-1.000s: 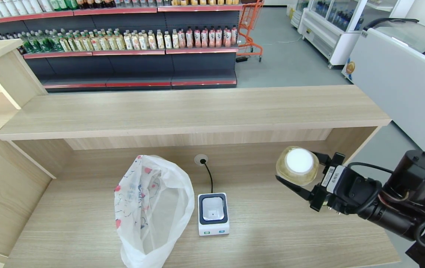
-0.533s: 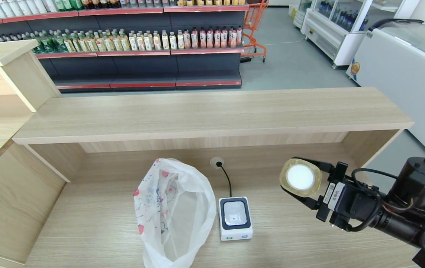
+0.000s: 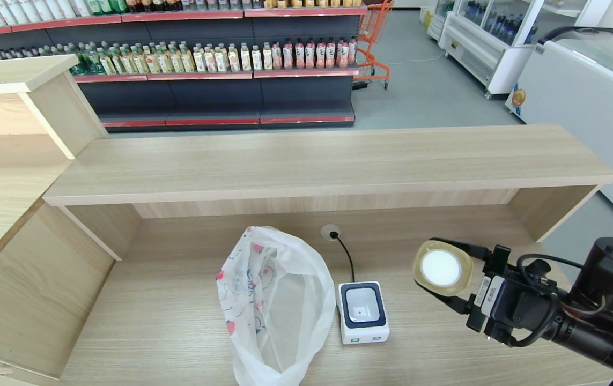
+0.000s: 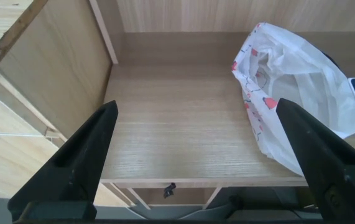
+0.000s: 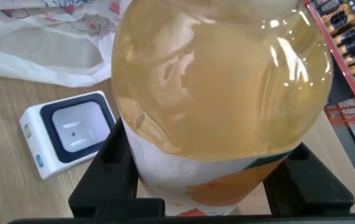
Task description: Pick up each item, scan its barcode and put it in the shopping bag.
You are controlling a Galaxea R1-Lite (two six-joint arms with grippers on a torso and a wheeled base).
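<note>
My right gripper [image 3: 437,269] is shut on a bottle [image 3: 442,268] of yellow drink with a white cap. It hangs above the counter, to the right of the white barcode scanner [image 3: 364,311]. In the right wrist view the bottle [image 5: 221,87] sits between the black fingers [image 5: 112,168], with the scanner [image 5: 71,130] and the bag [image 5: 46,37] beneath and beyond it. The white printed shopping bag [image 3: 277,300] stands open just left of the scanner. My left gripper [image 4: 202,155] is open and holds nothing, above the counter's left part, with the bag [image 4: 289,99] off to one side.
The wooden counter [image 3: 445,343] has a raised ledge [image 3: 327,161] along its far side and a side wall [image 3: 22,300] at the left. The scanner's black cable [image 3: 345,252] runs to a hole at the back. Bare wood lies right of the scanner.
The camera has shifted, sliding the whole scene to the right. Relative to the scanner, my right gripper has carried the bottle lower and closer to it.
</note>
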